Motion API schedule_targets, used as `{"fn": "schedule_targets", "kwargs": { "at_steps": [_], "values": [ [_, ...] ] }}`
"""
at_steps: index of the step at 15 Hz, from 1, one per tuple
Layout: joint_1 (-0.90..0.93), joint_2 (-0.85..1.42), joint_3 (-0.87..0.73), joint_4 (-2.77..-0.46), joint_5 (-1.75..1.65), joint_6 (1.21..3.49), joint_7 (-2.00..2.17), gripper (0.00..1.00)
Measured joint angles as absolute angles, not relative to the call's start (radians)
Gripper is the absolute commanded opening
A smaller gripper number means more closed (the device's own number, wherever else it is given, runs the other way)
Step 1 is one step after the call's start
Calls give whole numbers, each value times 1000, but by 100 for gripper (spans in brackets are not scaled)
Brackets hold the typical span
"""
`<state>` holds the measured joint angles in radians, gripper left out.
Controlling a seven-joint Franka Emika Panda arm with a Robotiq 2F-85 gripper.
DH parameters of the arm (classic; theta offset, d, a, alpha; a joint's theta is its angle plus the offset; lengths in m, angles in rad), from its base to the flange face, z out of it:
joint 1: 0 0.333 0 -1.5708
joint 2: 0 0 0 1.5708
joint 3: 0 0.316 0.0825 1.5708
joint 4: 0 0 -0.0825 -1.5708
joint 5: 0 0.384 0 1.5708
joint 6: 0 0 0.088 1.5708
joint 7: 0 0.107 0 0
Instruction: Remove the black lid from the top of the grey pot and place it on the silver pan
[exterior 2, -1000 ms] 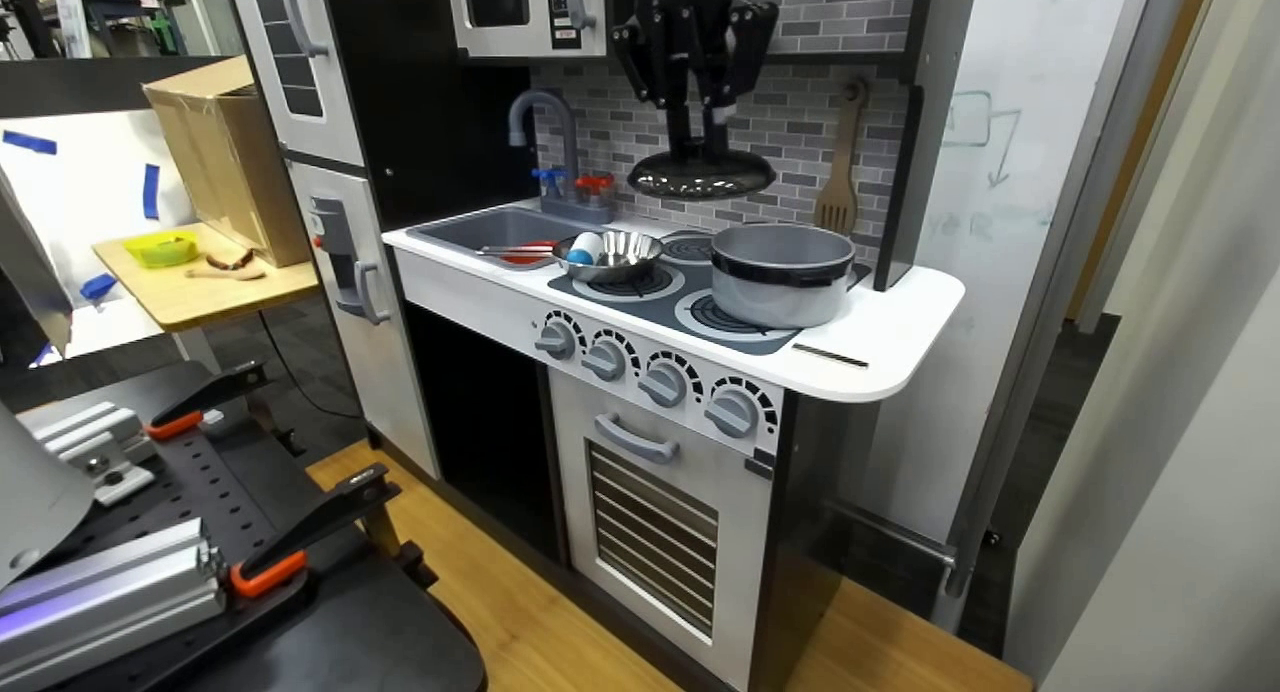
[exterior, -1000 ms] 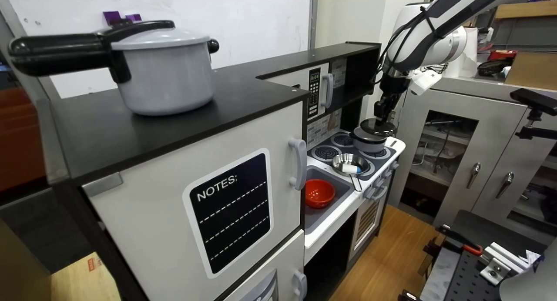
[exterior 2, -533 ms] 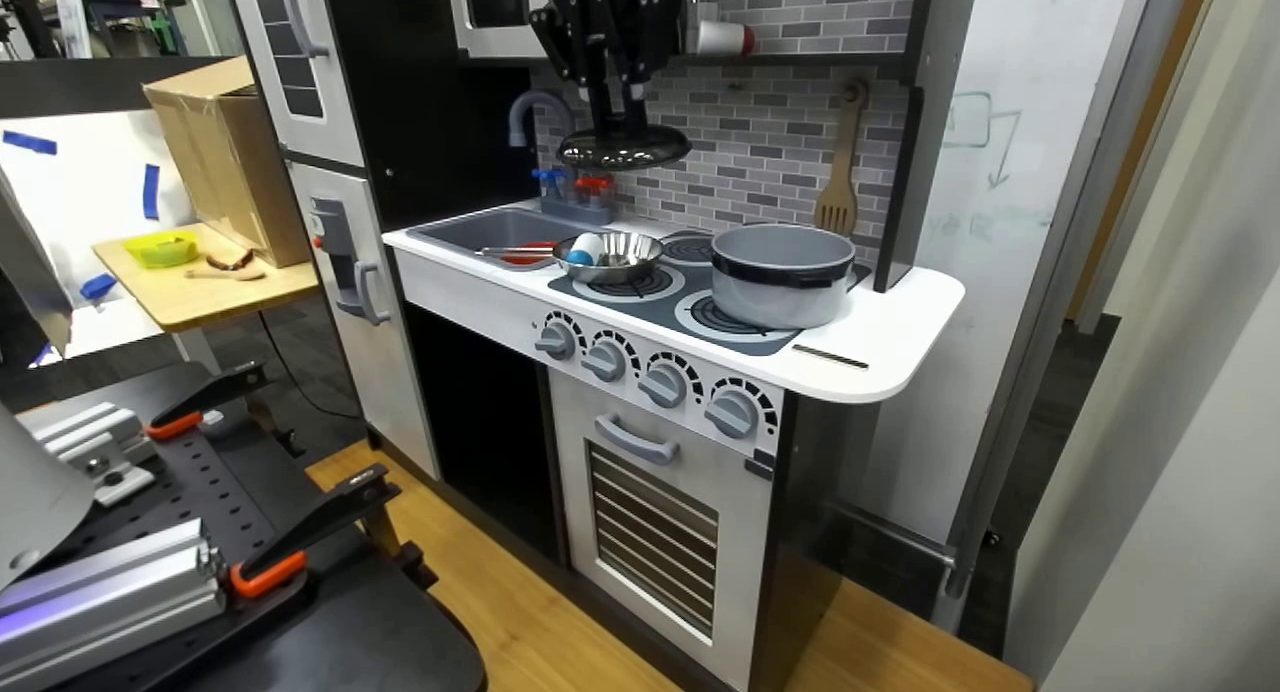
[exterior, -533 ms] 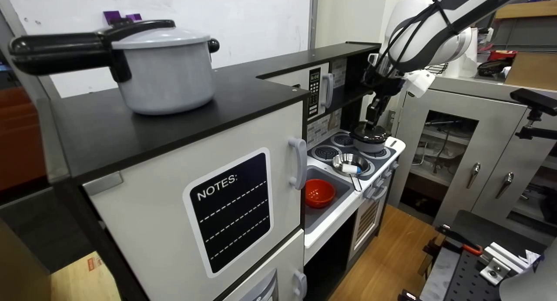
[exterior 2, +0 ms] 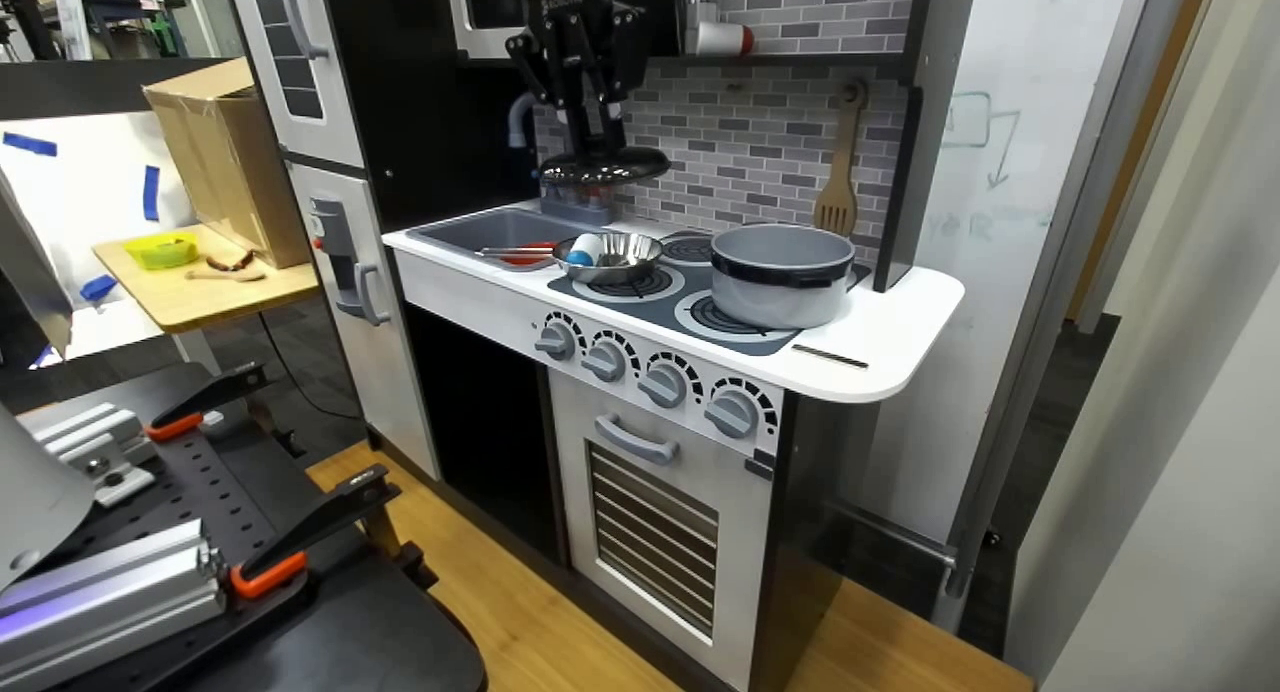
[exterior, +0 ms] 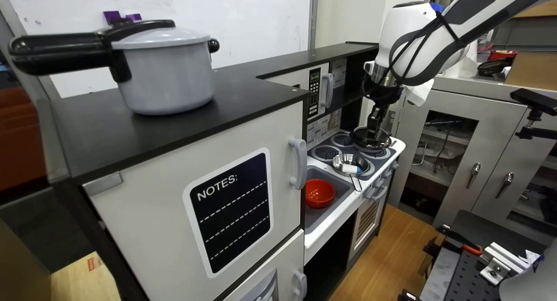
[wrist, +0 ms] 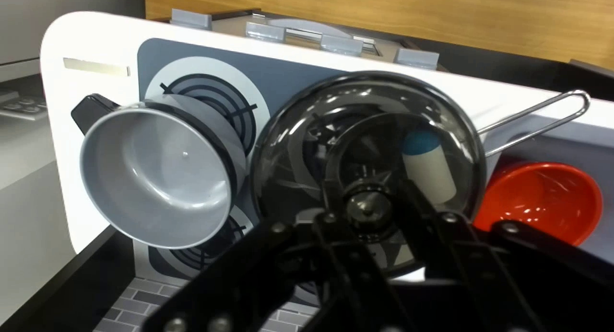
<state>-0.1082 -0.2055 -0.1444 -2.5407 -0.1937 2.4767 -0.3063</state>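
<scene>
We see the black lid (exterior 2: 605, 167) up in the air, roughly level, with a dark rim and a see-through top. The claw (exterior 2: 597, 138) pinches it at the centre of that top.

Lower than the claw, we find the silver pan (exterior 2: 618, 270) on the stove (wrist: 283, 77). In the wrist view it shows through the lid, its handle jutting out to the claw's right; we cannot tell whether the lid is squarely over it. A small white piece (exterior 2: 583, 252) with a blue end lies in the pan.

The grey pot (exterior 2: 775, 302) also sits below the claw, apart from the lid; it is left of the claw in the wrist view, where we look down into it.

In both exterior views we make out the red bowl (exterior: 321, 198) in the sink (exterior 2: 470, 234), down and left of the claw. Farther off, to the claw's right in an exterior view, a wooden spatula (exterior 2: 842, 162) hangs against the brick-patterned wall (exterior 2: 740, 142). In an exterior view, well to the claw's left, a big pale pot (exterior: 167, 75) stands on a black cabinet top (exterior: 248, 83), its long handle pointing away from the claw.
</scene>
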Motion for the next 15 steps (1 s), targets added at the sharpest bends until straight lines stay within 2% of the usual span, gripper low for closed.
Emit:
{"fn": "schedule_targets", "kwargs": {
  "at_steps": [6, 15],
  "values": [
    [-108, -203, -104, -2553, -352, 2477, -164, 10],
    [-94, -171, -76, -2550, -370, 2479, -158, 12]
  ]
}}
